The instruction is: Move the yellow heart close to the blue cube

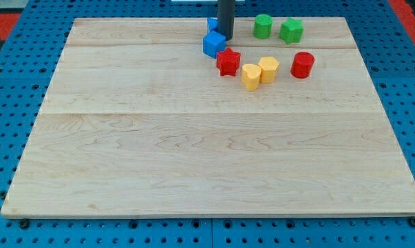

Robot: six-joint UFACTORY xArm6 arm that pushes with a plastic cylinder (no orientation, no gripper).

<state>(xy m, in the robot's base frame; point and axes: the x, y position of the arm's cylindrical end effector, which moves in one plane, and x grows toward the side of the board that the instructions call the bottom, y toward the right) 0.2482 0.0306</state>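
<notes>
The yellow heart [250, 76] lies on the wooden board near the view's top, right of centre. The blue cube [213, 44] lies up and to its left, with a red star [228, 62] between them. My tip [225, 37] stands at the blue cube's upper right edge, touching or nearly touching it. A second blue block [212, 24] is partly hidden behind the rod. A yellow block [268, 69] touches the heart's right side.
A green cylinder [263, 26] and a green star-like block [291, 30] lie at the view's top right. A red cylinder [303, 65] lies right of the yellow block. The wooden board [193, 151] rests on a blue pegboard surface.
</notes>
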